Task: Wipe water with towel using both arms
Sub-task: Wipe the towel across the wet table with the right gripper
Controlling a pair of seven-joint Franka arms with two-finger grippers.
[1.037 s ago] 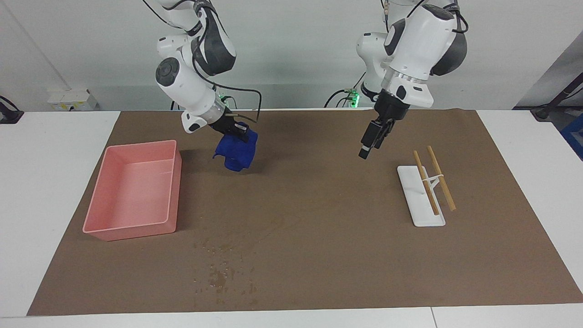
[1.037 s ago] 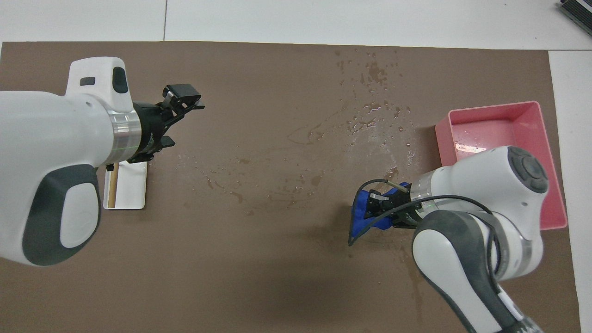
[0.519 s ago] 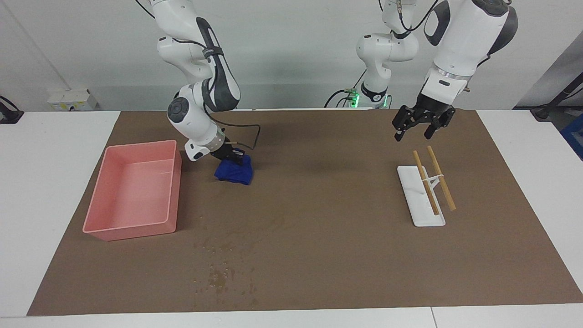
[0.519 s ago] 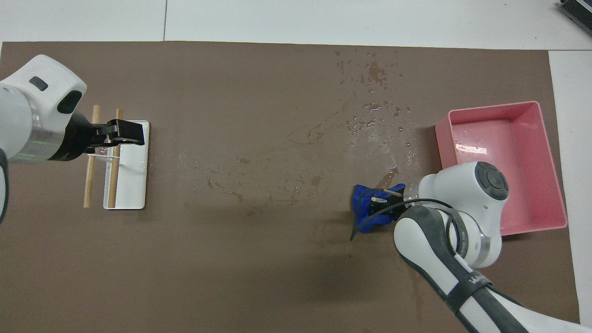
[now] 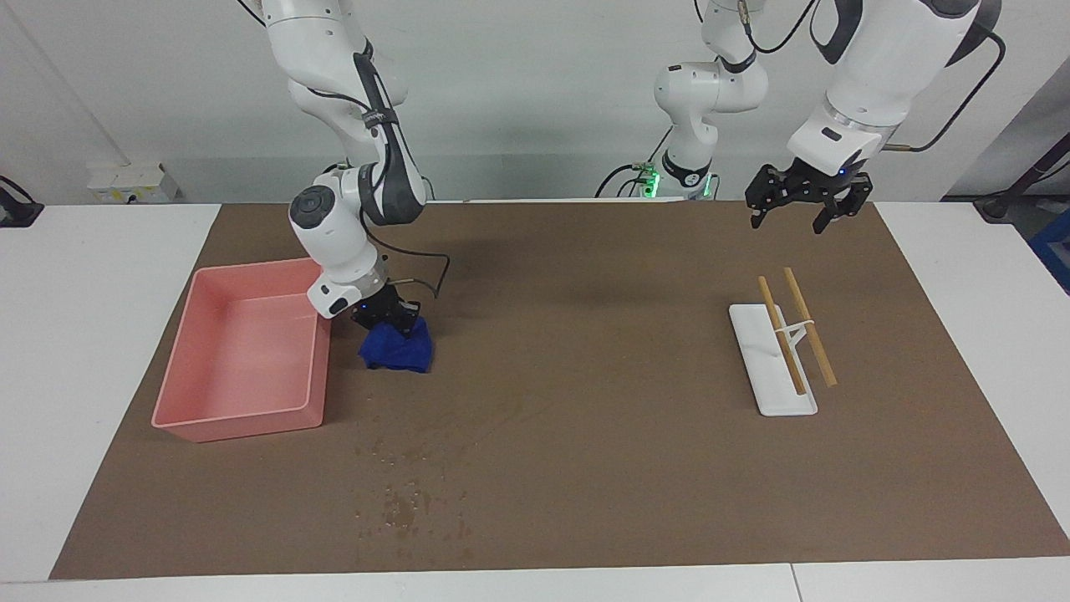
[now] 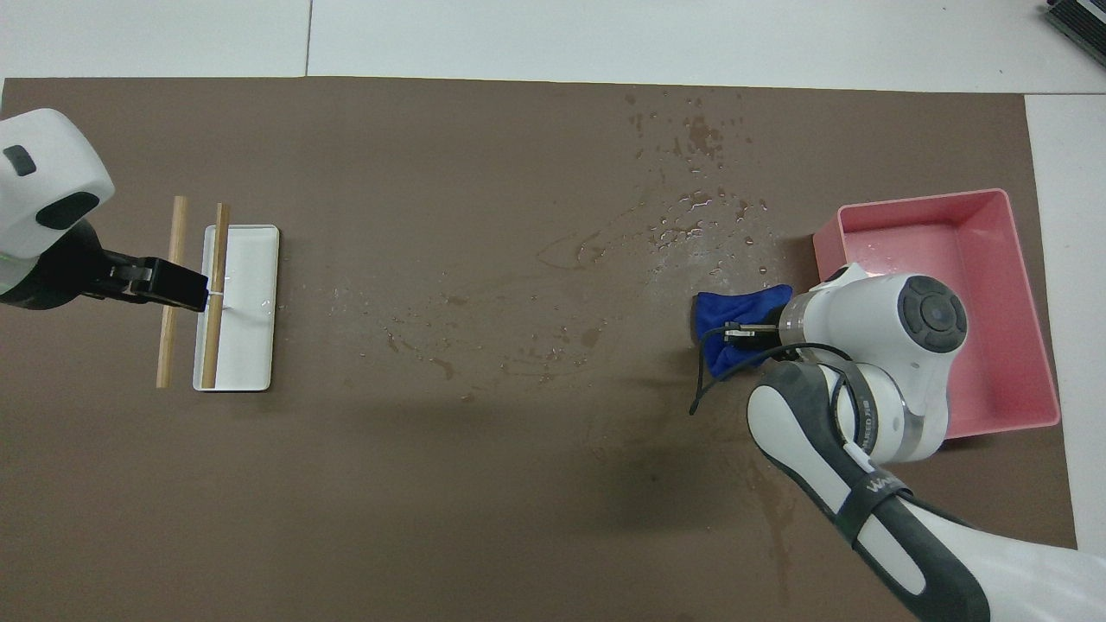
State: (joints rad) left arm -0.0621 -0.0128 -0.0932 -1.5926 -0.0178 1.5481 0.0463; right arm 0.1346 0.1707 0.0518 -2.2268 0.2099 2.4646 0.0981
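The bench [image 5: 100, 276] carries a brown mat [image 5: 585, 451]. On it, toward the right arm's end, sits a pink tray [image 5: 242, 414]. A white rack [image 5: 765, 368] lies toward the left arm's end. Just beside the tray, the blue towel [image 5: 399, 351] is pressed onto the mat, the right pincer [image 5: 391, 318] clamped on its top. The water [image 5: 410, 506] speckles the mat farther from the robots than the towel. The left pincer [image 5: 804, 209] hangs over the mat, fingers apart.

Two robot arms [image 5: 351, 209] work one brown mat [image 5: 585, 468] holding one blue towel [image 5: 398, 352], one pink tray [image 5: 242, 418], one white rack [image 5: 769, 368] with two wooden sticks [image 5: 809, 327].
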